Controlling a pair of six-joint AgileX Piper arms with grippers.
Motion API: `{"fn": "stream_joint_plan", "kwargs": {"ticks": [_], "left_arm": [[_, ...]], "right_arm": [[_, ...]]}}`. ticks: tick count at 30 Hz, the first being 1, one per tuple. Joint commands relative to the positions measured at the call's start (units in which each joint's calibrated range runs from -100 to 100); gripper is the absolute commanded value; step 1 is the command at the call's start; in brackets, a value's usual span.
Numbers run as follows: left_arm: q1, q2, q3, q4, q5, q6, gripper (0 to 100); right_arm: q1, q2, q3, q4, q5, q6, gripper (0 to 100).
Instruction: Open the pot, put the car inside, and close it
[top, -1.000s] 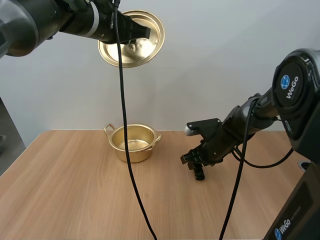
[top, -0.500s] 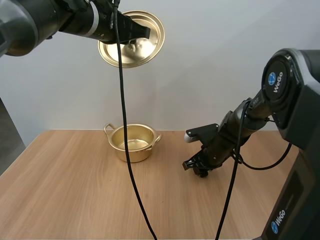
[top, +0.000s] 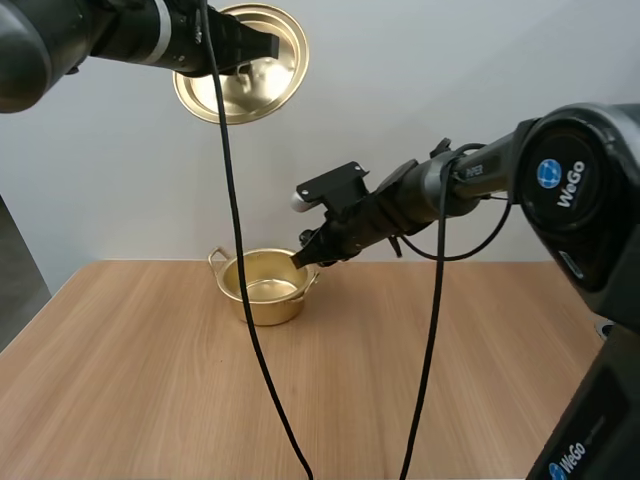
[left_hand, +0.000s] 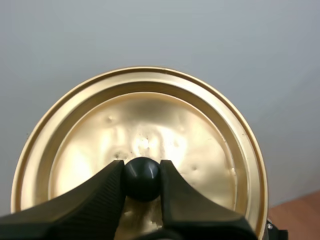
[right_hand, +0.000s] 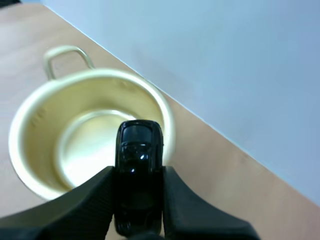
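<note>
While pinched btwn the two black fingers of the right gripper (right_hand: 137, 175), the small black toy car (right_hand: 138, 150) lies lengthwise in the grip, its windscreen end sticking out past the tips. The fingers are closed only as far as the car's sides allow, inner faces pressed on it. In the high view this gripper's tip hangs just above the right rim of the pot (top: 262, 290), so the car is in the air, not inside the pot and not touching it. The right wrist view looks past the car into the pot's open mouth: gold inside, bare bottom. The pot is small and gold-coloured w/ two loop handles, upright on the wooden table (top: 120, 380), toward the far edge, approx centre-left. The right arm reaches in from the right, stretched leftward over the table.

The left gripper (left_hand: 141, 172) is clamped on the black knob (left_hand: 142, 179) of the lid (left_hand: 150, 120), one finger each side, the narrow gap filled by the knob. The lid is round, gold, w/ a few small dents, tilted nearly on edge. In the high view it is held high over the table, up and left of the pot, well apart from it. The left arm comes in from the left.
</note>
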Motion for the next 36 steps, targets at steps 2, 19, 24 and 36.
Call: {"fn": "stream_joint_plan", "kwargs": {"ticks": [2,19,24,36], "left_arm": [[1.28,-0.07,-0.04,-0.87,2.84,0.04,0],[3.70,0.35,-0.04,-2.02,9.36,1.11,0],[3.70,2.78,-0.04,-1.60,13.42,1.88,0],[-1.75,23.82,-0.04,15.48,23.58,-0.42,0]], "right_arm": [[0.78,6.14,-3.60,3.13,-0.34,-1.58,0],[0.62,14.86,-15.55,5.76,12.39,-0.53,0],[-1.31,10.85,-15.01,5.20,13.00,2.46,0],[-14.50,-3.82,-15.01,-5.12,30.86,15.58,0]]}}
